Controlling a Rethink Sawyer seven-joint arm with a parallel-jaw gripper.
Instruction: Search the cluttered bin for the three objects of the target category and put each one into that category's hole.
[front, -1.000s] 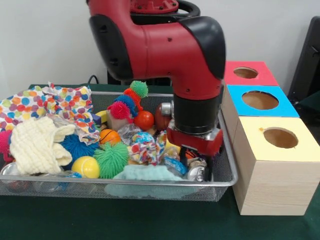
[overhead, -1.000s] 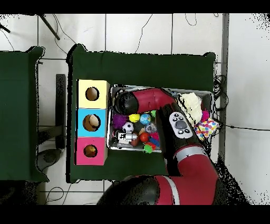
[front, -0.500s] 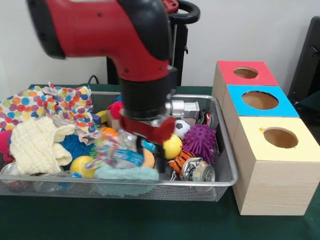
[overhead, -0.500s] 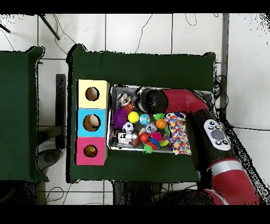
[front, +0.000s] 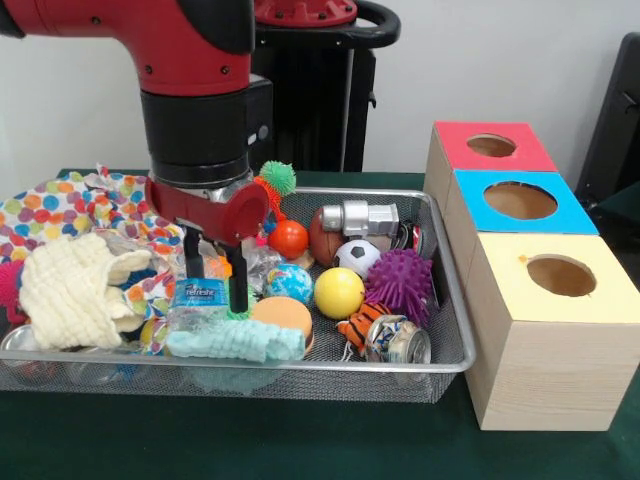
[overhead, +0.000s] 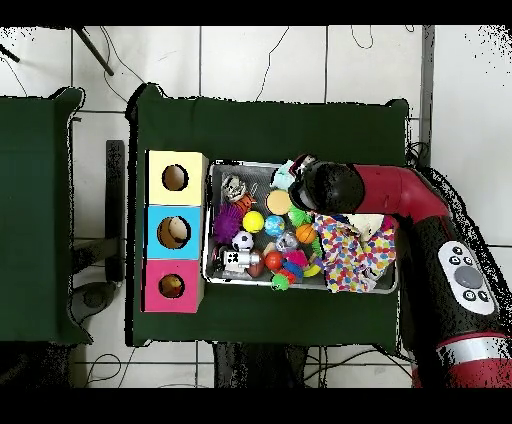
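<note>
Front view: arm (front: 190, 60) comes down over left-centre of the bin (front: 440, 365). Pincer (front: 212, 285) is released, fingers (front: 238, 285) spread either side of a plastic bottle (front: 200, 297) w/ blue label, not closed on it. Bottle lies among the clutter just behind a teal cloth (front: 235, 340) at the front rim.

Left end of bin: cream knit cloth (front: 70, 290), polka-dot cloth (front: 90, 205) draped over the rim behind it.

Right of the pincer: orange disc (front: 283, 315), globe ball (front: 290, 282), yellow ball (front: 339, 292), soccer ball (front: 356, 257), purple spiky ball (front: 400, 282), red ball (front: 288, 239), silver can (front: 397, 340). An orange striped plush (front: 358, 327) lies near the front rim, between yellow ball and can, touching the can. No other plush can be made out.

Boxes stand on the green surface (front: 300, 440) just right of the bin: yellow top nearest, blue in the middle, red farthest. Red hole (front: 491, 145) shows something colourful in it from overhead.

Overhead view: arm (overhead: 400, 195) reaches across the bin (overhead: 213, 278); polka-dot cloth (overhead: 350, 252) covers its right part. Red hole (overhead: 171, 286) is at the lower end of the box row.
</note>
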